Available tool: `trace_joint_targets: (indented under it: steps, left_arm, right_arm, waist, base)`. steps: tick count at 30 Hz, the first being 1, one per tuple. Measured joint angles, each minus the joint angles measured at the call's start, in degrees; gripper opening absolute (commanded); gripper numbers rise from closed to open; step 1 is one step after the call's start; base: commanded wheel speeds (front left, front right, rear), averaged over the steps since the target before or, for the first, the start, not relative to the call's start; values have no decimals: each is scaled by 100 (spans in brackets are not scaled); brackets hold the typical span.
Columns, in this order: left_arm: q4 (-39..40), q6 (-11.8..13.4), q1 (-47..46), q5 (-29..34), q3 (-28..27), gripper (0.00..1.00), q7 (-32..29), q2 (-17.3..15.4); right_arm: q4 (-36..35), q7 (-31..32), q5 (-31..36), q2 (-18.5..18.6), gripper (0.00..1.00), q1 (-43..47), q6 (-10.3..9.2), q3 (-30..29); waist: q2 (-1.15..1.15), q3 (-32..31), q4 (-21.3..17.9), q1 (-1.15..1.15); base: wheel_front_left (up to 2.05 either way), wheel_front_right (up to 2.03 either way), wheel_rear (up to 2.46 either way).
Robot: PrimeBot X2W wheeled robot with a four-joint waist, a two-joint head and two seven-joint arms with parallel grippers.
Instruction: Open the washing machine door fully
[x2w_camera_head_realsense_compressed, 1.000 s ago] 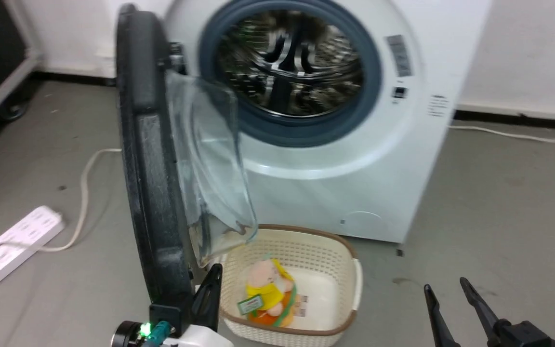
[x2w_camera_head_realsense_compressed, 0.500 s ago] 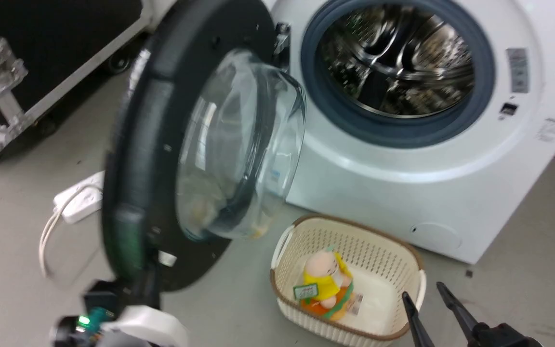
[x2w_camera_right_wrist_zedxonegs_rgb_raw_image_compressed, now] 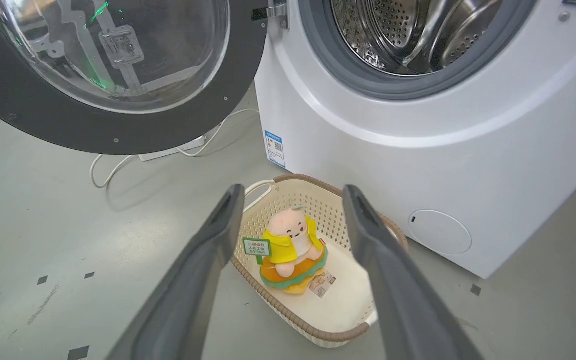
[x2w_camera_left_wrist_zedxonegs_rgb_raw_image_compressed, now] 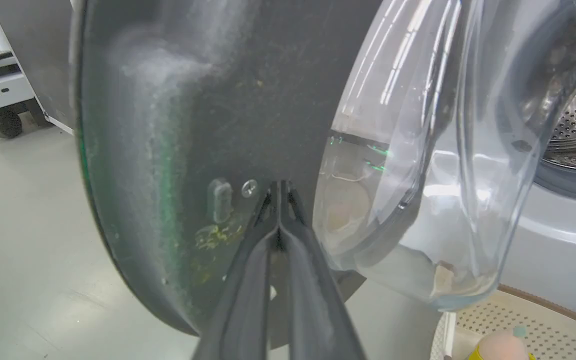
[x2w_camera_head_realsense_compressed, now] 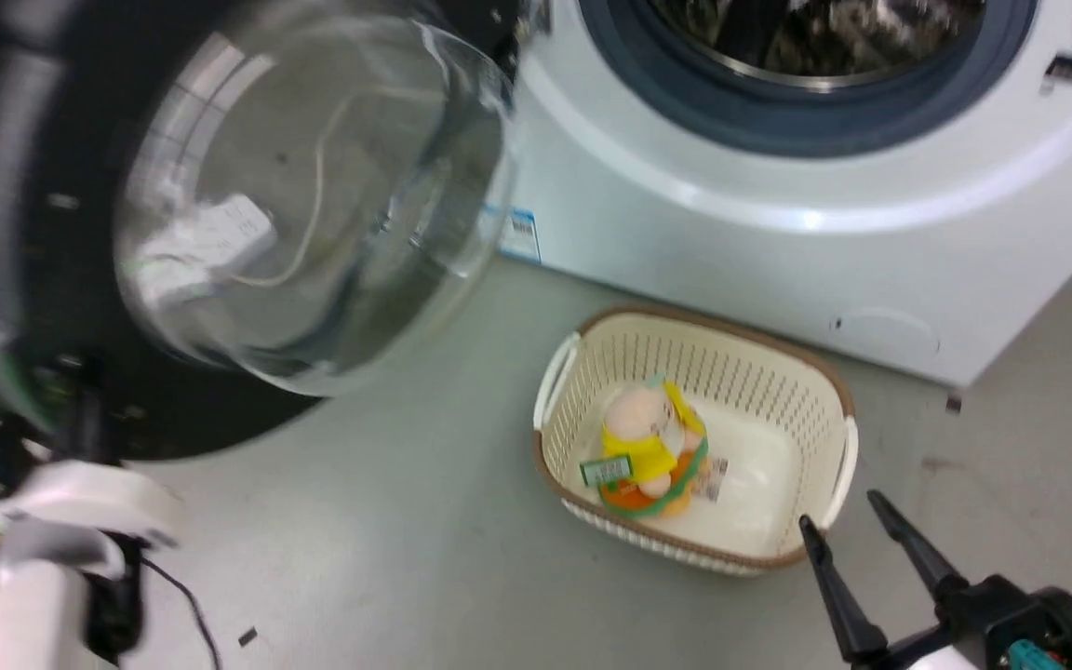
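Here, the washing machine door [x2w_camera_head_realsense_compressed: 247, 205] stands wide open, hinged at the left side of the white washing machine [x2w_camera_head_realsense_compressed: 731, 251]. Its bulging glass bowl faces the head camera, clear of the grey ring [x2w_camera_head_realsense_compressed: 778, 130] around the drum. Head view is blurred at left.

Left gripper [x2w_camera_left_wrist_zedxonegs_rgb_raw_image_compressed: 279, 190]: fingers pressed together, tips against the door's black inner face [x2w_camera_left_wrist_zedxonegs_rgb_raw_image_compressed: 193, 125], just beside a small screw and close to the glass bowl. Cannot tell whether anything is pinched between them.

Right gripper [x2w_camera_head_realsense_compressed: 841, 512]: released, fingers spread, holding nothing, low at the right and just beside the basket [x2w_camera_head_realsense_compressed: 648, 363].

The basket sits on the floor in front of the machine, with a plush toy [x2w_camera_head_realsense_compressed: 648, 447] inside. A power strip [x2w_camera_right_wrist_zedxonegs_rgb_raw_image_compressed: 173, 150] lies on the floor under the door's lower rim [x2w_camera_right_wrist_zedxonegs_rgb_raw_image_compressed: 118, 65].
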State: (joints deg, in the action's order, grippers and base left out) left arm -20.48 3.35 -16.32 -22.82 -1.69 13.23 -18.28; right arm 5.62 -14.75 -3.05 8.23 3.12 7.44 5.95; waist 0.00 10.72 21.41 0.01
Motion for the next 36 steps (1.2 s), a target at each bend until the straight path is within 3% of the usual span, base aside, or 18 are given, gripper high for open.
trace_joint_targets:
  steps: [6, 12, 19, 24, 25, 26, 32, 36]
  left_arm:
    - [-610, -41, -524, -167, -371, 0, 24, -434]
    - [-1087, -129, -834, -207, -519, 0, 97, -643]
    - [-946, -209, -716, 81, -394, 0, 144, -527]
    - [-21, -216, -120, 325, -338, 0, 145, -24]
    - [196, -224, 38, 370, -320, 30, 145, 109]
    - [393, -253, 187, 413, -280, 100, 145, 225]
    - [1181, -302, 1104, 680, -29, 100, 146, 868]
    - [1390, -303, 1673, 958, 279, 100, 146, 1237]
  right_arm:
    - [-31, 0, 0, 103, 100, -132, 0, -22]
    - [-23, 0, -1, 112, 100, -162, 0, -78]
    - [12, 0, -20, 54, 100, -196, 0, -165]
    - [20, 0, -66, -89, 100, -188, 0, -225]
    - [15, 0, -65, -109, 100, -177, 0, -234]
    - [3, 0, -64, -125, 100, -154, 0, -259]
    - [-105, 0, -10, -265, 100, 7, 0, -468]
    - [-225, 0, 60, -365, 100, 133, 0, -631]
  waist:
    - [0, 424, -130, 0]
    - [0, 545, -253, 0]
    - [0, 187, -321, -1]
    - [0, -256, -414, -2]
    - [0, -353, -443, -2]
    - [0, -447, -476, -2]
    - [0, -941, -821, -3]
    - [0, -1167, -1301, -3]
  base:
    - [0, 0, 0]
    - [0, 0, 0]
    - [0, 0, 0]
    - [0, 0, 0]
    - [0, 0, 0]
    - [0, 0, 0]
    - [0, 0, 0]
    - [0, 0, 0]
